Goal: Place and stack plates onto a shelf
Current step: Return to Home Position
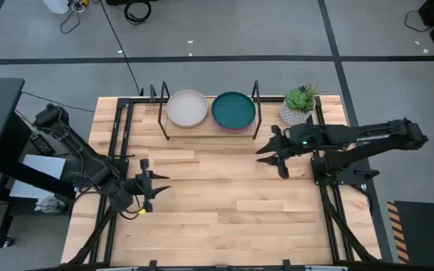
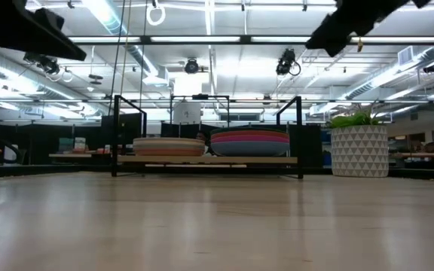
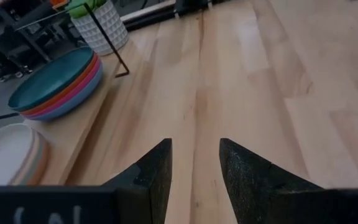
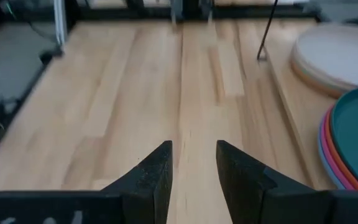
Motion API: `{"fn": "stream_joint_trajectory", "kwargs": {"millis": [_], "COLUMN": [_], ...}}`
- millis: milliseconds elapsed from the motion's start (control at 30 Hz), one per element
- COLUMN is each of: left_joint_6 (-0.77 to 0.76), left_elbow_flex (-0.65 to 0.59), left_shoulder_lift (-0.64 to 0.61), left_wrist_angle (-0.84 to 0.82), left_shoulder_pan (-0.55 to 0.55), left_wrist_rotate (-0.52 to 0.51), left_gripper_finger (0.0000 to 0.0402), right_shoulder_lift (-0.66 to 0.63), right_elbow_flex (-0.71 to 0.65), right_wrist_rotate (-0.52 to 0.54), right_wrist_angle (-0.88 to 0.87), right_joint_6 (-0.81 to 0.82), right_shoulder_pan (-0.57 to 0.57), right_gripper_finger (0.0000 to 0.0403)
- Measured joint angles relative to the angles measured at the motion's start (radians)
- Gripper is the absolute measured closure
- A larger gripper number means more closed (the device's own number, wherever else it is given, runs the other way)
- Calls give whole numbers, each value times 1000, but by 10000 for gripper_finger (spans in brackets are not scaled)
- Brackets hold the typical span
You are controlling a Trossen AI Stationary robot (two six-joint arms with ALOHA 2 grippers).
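Observation:
Two stacks of plates sit on the shelf's wooden board at the table's far side. The left stack has a pale peach plate on top; the right stack is topped by a dark teal plate, with orange, magenta and blue rims under it. Black uprights frame the board. My left gripper hovers over the table's near left part, open and empty. My right gripper hangs open in front of the shelf's right end, above the wood, holding nothing.
A green plant in a white patterned pot stands right of the shelf, near my right arm. The wooden tabletop stretches bare between the grippers and toward the near edge. Black frame rails run along both sides.

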Motion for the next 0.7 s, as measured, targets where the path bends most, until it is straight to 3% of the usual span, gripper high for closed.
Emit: {"fn": "stream_joint_trajectory", "kwargs": {"millis": [400, 700], "left_joint_6": [31, 212], "left_elbow_flex": [-249, -392], "left_shoulder_lift": [-337, -570], "left_wrist_angle": [162, 355], "left_shoulder_pan": [-8, 77], "left_wrist_rotate": [-18, 21], "left_gripper_finger": [260, 260], "right_shoulder_lift": [-313, -454], "right_elbow_flex": [-323, -435], "right_wrist_rotate": [2, 4], "right_wrist_angle": [280, 344], "right_joint_6": [87, 68], "right_shoulder_pan": [8, 8], "right_gripper_finger": [273, 273]}}
